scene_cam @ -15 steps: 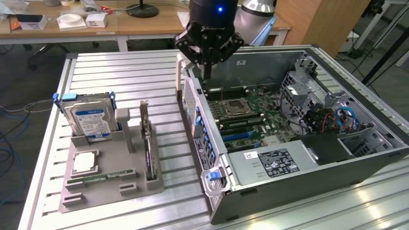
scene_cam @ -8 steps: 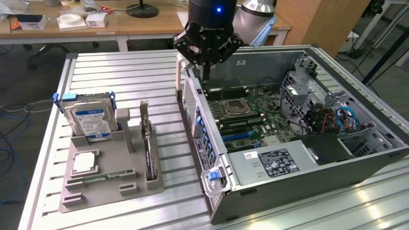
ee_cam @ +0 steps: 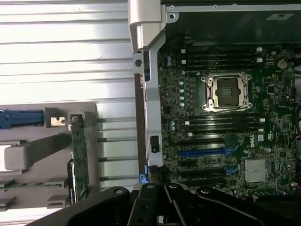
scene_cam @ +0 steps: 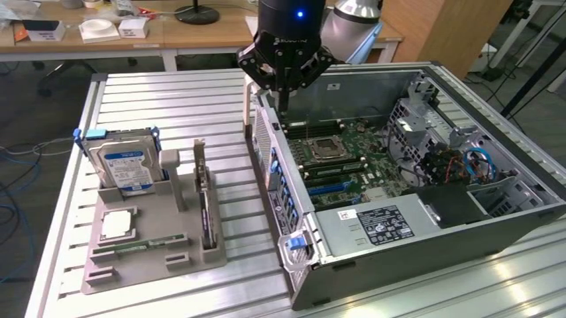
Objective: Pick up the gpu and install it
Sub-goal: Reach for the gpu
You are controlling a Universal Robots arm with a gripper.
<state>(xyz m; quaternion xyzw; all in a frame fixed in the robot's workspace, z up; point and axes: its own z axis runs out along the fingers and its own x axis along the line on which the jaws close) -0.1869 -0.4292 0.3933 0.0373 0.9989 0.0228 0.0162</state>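
Note:
The gpu stands on its long edge in a slot of the grey holder, on the exterior view's left. In the wrist view the gpu shows as a thin green-edged card with a small metal bracket at one end. My gripper hangs over the left wall of the open computer case, well away from the card. Its black fingers are shut together with nothing between them. Inside the case lies the motherboard with a blue slot.
The holder also carries a silver hard drive with a blue-white label, a processor chip and a narrow memory stick. All of this sits on a slatted metal table. Desks with clutter stand behind it.

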